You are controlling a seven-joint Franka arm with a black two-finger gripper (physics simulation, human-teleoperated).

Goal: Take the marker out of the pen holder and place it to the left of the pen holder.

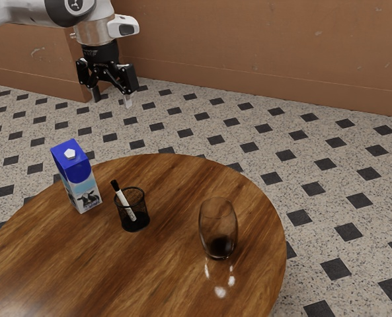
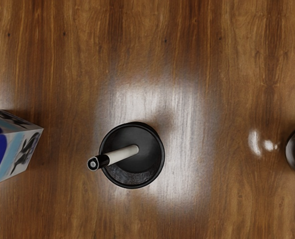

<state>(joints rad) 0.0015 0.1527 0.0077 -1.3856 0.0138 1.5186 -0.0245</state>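
in the one pen holder (image 1: 135,218) leans one marker (image 1: 123,201).

Table (image 1: 176,277): glossy brown wood, streaked grain
Pen holder (image 1: 134,214): black mesh
Glass (image 1: 218,228): smooth, clear, shiny
Floor (image 1: 248,142): speckled, stone-like
Marker (image 2: 122,155): smooth, plastic-looking
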